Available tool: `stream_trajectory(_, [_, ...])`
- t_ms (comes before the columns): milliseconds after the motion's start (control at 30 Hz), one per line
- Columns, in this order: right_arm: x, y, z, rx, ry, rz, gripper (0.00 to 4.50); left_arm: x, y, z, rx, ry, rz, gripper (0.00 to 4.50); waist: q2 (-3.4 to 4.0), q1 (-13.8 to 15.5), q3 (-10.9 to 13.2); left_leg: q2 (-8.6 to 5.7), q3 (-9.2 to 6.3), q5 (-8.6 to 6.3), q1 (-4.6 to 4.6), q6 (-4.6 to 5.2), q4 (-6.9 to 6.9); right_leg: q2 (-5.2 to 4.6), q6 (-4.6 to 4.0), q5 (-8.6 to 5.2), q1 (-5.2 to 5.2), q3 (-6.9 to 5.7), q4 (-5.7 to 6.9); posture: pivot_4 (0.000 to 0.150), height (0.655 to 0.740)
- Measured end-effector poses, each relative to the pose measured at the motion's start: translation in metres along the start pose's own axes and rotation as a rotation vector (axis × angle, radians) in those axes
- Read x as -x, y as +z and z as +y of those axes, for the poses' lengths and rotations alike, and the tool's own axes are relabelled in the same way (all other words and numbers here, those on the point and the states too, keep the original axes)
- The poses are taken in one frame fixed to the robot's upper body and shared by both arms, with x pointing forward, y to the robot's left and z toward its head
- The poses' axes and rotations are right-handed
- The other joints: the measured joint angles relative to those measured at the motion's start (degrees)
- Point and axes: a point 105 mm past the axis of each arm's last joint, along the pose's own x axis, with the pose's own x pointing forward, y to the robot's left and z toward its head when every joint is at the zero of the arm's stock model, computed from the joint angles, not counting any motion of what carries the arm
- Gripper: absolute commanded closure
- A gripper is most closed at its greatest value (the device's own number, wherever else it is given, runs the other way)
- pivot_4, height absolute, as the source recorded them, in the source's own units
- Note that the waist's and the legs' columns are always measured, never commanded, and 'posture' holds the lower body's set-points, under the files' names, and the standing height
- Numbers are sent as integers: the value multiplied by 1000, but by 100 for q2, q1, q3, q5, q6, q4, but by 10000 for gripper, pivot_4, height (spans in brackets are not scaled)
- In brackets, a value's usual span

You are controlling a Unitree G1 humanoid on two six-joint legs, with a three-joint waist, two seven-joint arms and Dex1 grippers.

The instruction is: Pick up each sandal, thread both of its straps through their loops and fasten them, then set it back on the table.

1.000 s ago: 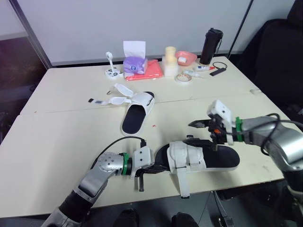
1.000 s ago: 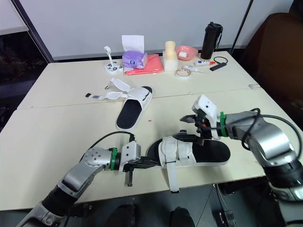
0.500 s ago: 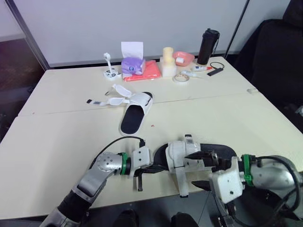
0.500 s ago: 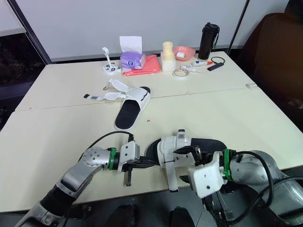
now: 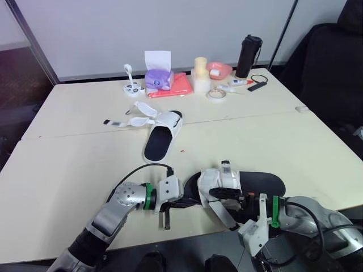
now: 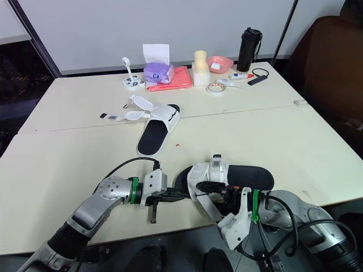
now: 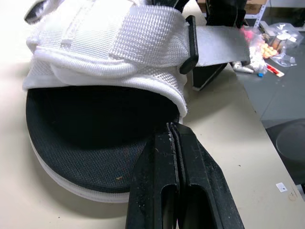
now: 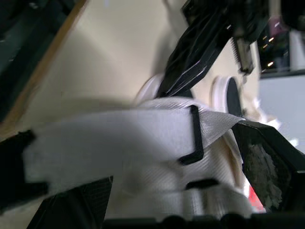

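The near sandal (image 5: 258, 182), black sole with white straps, lies at the table's front edge. My left gripper (image 5: 187, 202) is shut, its fingertips (image 7: 174, 136) resting on the rim of the sole at the sandal's left end. My right gripper (image 5: 229, 201) reaches up from below the table edge and stands open around the sandal's loose strap (image 8: 114, 138). That strap passes through a black loop (image 8: 193, 133) and slants off the edge to the right. The second sandal (image 5: 161, 136) lies mid-table with its straps (image 5: 133, 118) spread open.
At the back of the table (image 5: 68, 153) stand a purple tissue box (image 5: 159, 76), a red cloth (image 5: 176, 86), a yellow cup (image 5: 201, 67), a pink bowl (image 5: 220, 69), a tape roll (image 5: 215, 93) and a black bottle (image 5: 251, 54). A dark chair (image 5: 334, 68) is at the right.
My right arm dropped from above the sandal's right side to below the front edge and brought its fingers around the hanging strap, which now slants right. The left gripper stayed put.
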Motion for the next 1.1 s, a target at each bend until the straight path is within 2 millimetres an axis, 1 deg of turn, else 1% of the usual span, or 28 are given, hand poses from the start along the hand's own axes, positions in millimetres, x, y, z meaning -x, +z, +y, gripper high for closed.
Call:
stream_trajectory(133, [-3, 2, -1, 15, -7, -6, 4253, 1, -1, 0, 7, 3, 5, 45000, 0, -1, 0, 0, 0, 0, 17, 0, -3, 0, -5, -3, 15, 0, 1, 1500, 7400])
stream_trajectory(300, [-2, 3, 1, 1, 11, 8, 4253, 1, -1, -1, 13, 6, 6, 45000, 0, 0, 0, 0, -1, 0, 34, 0, -5, 0, -19, -10, 32, 1, 1, 1500, 7400])
stream_trajectory(667, [18, 13, 8, -85, -3, 94, 4253, 0, 0, 1, 14, 14, 7, 45000, 0, 13, 0, 0, -1, -1, 35, 1, -5, 0, -20, -11, 34, 1, 0, 1500, 7400])
stream_trajectory(767, [20, 10, 6, -89, -30, 125, 4253, 0, 0, 2, 15, 14, 8, 45000, 0, 11, 0, 0, -1, 0, 39, 1, -1, 0, -22, -12, 40, 1, 0, 1500, 7400])
stream_trajectory(1000, [11, 10, -7, -20, -91, 114, 4253, -2, 0, 3, 13, -2, 3, 45000, 0, 22, 0, 0, -1, 0, 41, 1, 1, 0, -23, -12, 43, 1, 0, 1500, 7400])
stream_trajectory(1100, [6, 15, -4, -12, -77, 76, 4253, -3, 0, 3, 10, -5, 0, 45000, -1, 40, 0, 0, -1, 0, 40, 1, 1, 0, -22, -12, 44, 1, -2, 1500, 7400])
